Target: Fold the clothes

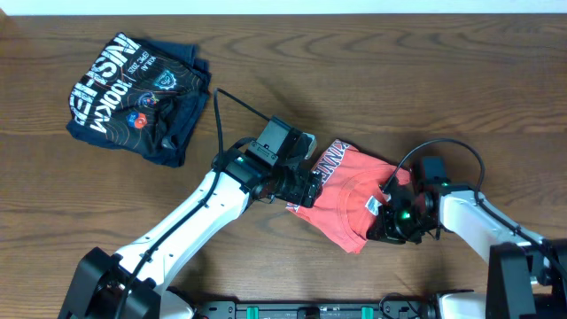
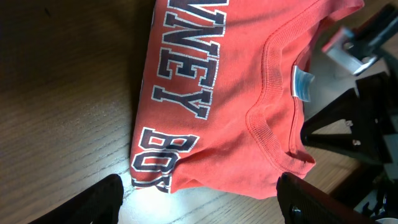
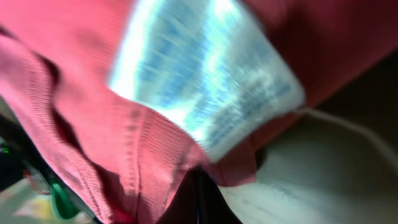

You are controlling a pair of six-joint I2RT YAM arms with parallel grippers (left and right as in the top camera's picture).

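Overhead, the orange-red T-shirt is lying crumpled on the wooden table, right of centre and towards the near edge. A folded navy shirt is sitting well apart at the far left. The left gripper is hovering at the T-shirt's lettered left edge, while the right gripper is pressing in at the neck end. Left wrist: its two dark fingers are standing wide apart with nothing between them. Below them the T-shirt is showing dark block lettering edged in white, the ribbed collar and the small neck label (the right arm's black hardware is crowding in just beside that label). Right wrist: the label is filling much of the blurred view. Red collar ribbing is bunching up against the lens, with the jaws drawn together on the fabric beside the label.
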